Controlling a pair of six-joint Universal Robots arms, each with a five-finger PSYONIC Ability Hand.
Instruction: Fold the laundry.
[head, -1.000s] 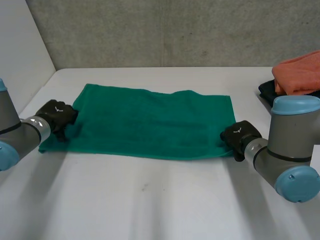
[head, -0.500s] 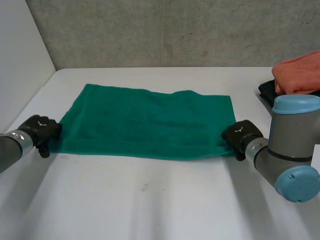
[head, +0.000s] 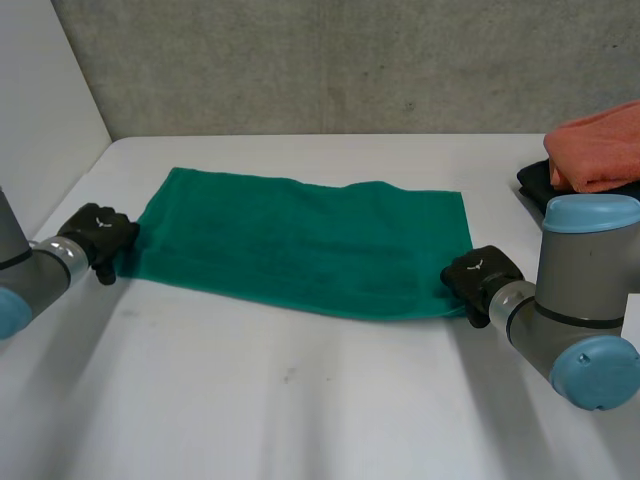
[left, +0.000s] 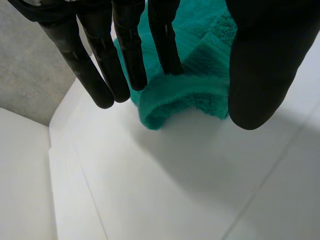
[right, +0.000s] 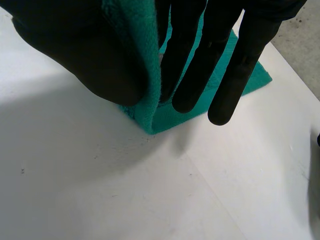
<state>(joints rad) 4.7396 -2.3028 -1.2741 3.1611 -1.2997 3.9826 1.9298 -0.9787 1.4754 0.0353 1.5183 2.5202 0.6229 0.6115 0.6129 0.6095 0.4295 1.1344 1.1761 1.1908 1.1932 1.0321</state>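
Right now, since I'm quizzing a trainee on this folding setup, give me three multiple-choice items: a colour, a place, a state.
1. The spread towel is: A) blue; B) green; C) white.
2. The orange cloth lies: A) on a dark item at the table's right side; B) on the towel; C) in a basket.
3. The right hand: A) hovers open; B) pinches the towel's near right corner; C) is curled on nothing.
Answers: B, plainly green; A, orange rests atop the dark item; B, its wrist view shows towel between thumb and fingers.
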